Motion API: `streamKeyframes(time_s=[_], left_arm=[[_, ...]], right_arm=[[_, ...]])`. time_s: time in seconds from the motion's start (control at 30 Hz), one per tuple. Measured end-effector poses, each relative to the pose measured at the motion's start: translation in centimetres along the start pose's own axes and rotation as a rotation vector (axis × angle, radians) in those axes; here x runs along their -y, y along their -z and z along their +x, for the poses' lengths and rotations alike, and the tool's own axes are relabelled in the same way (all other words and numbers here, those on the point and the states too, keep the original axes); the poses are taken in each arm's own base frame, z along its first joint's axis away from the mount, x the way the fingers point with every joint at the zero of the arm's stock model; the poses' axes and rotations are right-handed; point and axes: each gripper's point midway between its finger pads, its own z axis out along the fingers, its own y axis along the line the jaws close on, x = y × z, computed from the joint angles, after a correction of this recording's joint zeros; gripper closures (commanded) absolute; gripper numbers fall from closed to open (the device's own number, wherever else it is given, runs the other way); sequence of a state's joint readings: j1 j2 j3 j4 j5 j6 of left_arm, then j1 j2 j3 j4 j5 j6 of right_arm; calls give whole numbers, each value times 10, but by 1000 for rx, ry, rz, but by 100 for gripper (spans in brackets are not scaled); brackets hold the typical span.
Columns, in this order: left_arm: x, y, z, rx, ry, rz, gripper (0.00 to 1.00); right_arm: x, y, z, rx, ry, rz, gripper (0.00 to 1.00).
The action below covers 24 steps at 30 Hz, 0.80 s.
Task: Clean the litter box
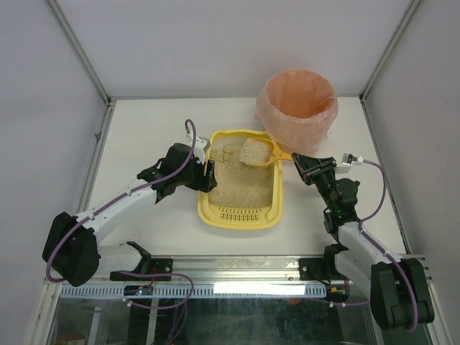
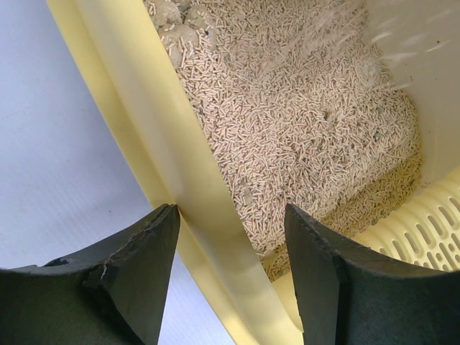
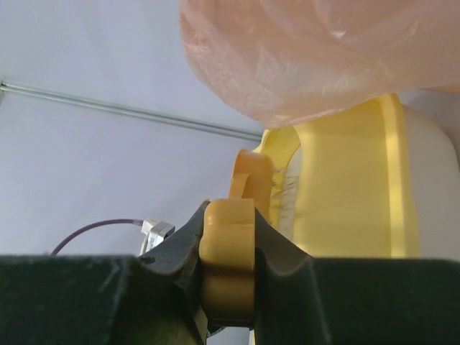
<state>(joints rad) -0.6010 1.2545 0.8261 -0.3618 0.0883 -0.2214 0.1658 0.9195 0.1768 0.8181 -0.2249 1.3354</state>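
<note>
Two grippers flank the litter box (image 1: 203,207), one at each long side.

Under both tools lies the white table (image 1: 144,129). Just beyond the right gripper (image 1: 296,159) stands the round bin (image 1: 287,123) lined with a pink-orange bag. The pale-yellow litter box sits between the two tools, with its slotted grate at the end nearer the arm bases and beige litter filling the rest. The left gripper (image 2: 230,212) straddles the box's left wall, one finger outside against the rim and the other inside above the litter. It is not pinching the wall. The right gripper is clamped on the handle of the scoop (image 1: 284,156), whose head reaches leftward from the fingers over the box's far right corner, heaped with litter. Some small clumps (image 1: 226,152) lie just beyond the left gripper's fingertips.
</note>
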Motion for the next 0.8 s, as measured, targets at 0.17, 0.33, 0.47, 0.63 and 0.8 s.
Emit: streamKeyframes(time_s=[0.17,0.33,0.47,0.63,0.8], left_arm=[[0,0,0,0,0,0,38],[0,0,0,0,1,0,37],[0,0,0,0,1,0,37],[0,0,0,0,1,0,37],[0,0,0,0,1,0,37]], right_arm=[[-3,0,6,-21,25,-7,100],[-3,-2,2,-11,36,-12,100],[2,-2,3,-17,24,2,100],[6,-6,11,-46,2,2,100],[5,-9,11,-48,-19,-15,100]])
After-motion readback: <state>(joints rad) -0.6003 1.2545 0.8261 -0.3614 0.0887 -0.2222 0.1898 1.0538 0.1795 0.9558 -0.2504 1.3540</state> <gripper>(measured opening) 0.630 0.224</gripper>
